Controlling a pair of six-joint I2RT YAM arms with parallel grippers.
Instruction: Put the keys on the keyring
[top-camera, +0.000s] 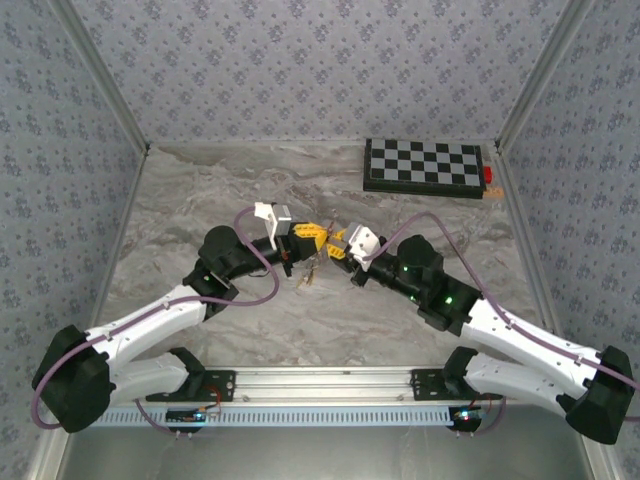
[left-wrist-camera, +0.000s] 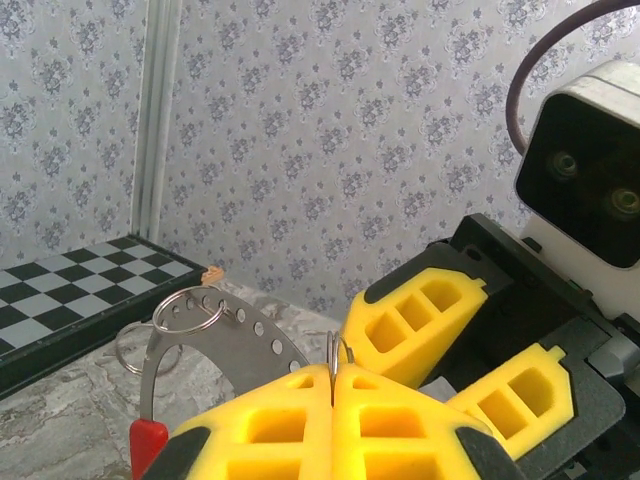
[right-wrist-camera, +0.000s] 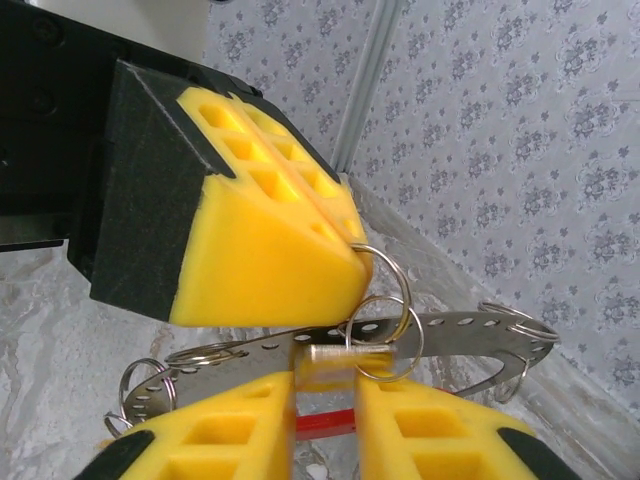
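Left end effector (top-camera: 309, 234) pinches the keyring (left-wrist-camera: 336, 352), right end effector (top-camera: 335, 246) narrow, above marbled table (top-camera: 200, 190) with patterned walls (top-camera: 300, 60).

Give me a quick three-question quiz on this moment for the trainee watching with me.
1. True or false: the left claw is shut on a small ring.
2. In the top view the chessboard lies: A) far right, B) near left, C) between the arms.
3. Fill in: the keyring is a grey holed strip with a ___ end.

Key: 1 true; 2 A; 3 red.
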